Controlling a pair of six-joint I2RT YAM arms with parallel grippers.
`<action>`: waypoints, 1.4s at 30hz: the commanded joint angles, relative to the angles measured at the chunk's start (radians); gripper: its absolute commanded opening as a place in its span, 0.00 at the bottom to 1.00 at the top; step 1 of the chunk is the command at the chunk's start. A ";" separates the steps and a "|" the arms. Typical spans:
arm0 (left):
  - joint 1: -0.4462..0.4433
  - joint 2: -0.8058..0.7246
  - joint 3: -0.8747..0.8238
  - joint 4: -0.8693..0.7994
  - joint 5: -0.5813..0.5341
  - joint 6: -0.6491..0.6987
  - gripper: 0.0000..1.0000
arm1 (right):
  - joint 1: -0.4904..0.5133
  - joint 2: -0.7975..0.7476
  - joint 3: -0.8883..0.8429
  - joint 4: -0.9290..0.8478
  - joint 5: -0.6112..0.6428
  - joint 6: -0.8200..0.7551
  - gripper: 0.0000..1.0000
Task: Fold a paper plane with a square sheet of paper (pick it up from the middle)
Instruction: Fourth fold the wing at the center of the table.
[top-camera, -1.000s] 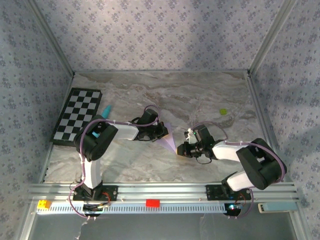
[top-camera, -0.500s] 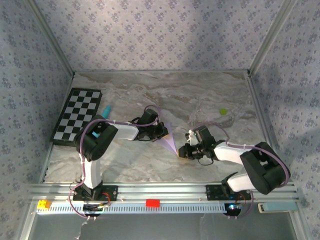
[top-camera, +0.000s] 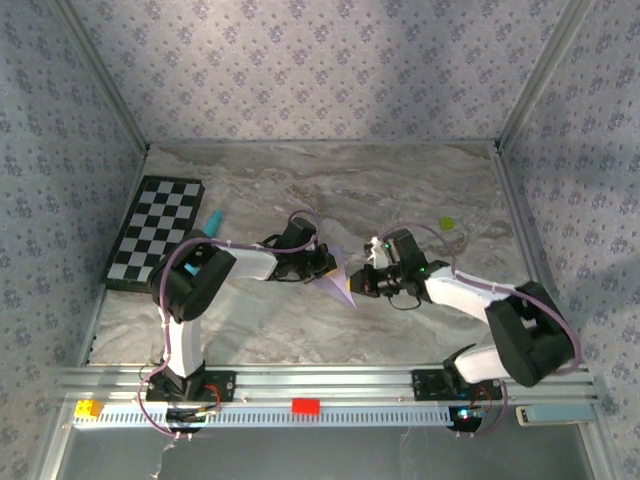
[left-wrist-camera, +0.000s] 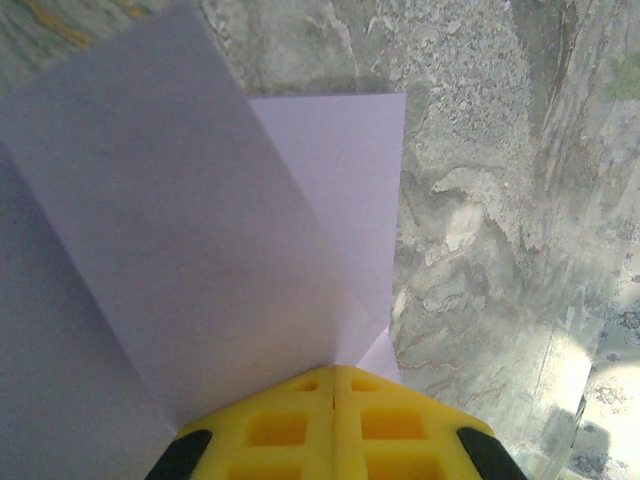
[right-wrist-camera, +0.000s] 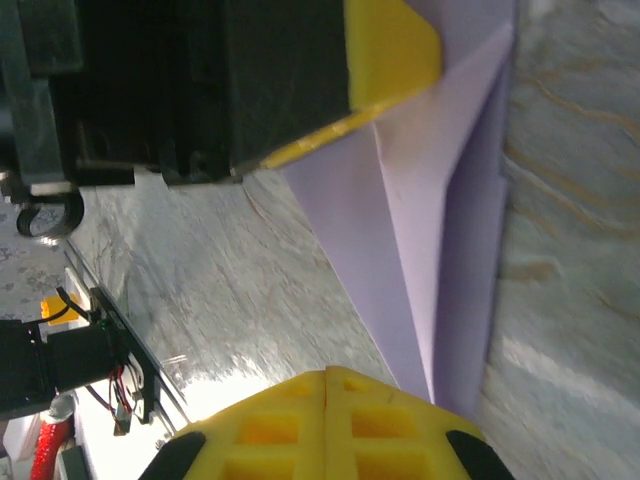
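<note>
Between left gripper (top-camera: 327, 263) and right gripper (top-camera: 362, 284), the creased square sheet of paper (top-camera: 341, 282) stretches over the surface (top-camera: 400, 190). Left pinches one end; right, pressed together, is raised above the other.

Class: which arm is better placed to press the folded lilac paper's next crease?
Likely right: the left gripper anchors the pale lilac paper sheet, while the right gripper is free above it.

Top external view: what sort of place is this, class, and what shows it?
Most likely a robotics lab test cell, not a home: two robot arms bolted to an aluminium rail, patterned wall panels in a metal frame boxing in the marble-look table, and props such as a checkerboard.
</note>
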 joint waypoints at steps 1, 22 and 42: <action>0.004 0.020 -0.014 -0.034 -0.022 0.014 0.05 | 0.032 0.082 0.070 0.013 -0.023 0.021 0.03; 0.006 0.014 -0.014 -0.045 -0.026 0.017 0.04 | 0.053 0.258 -0.020 0.119 0.019 0.063 0.02; 0.012 0.007 -0.026 -0.053 -0.040 0.016 0.04 | 0.045 0.068 -0.219 0.065 0.063 0.033 0.04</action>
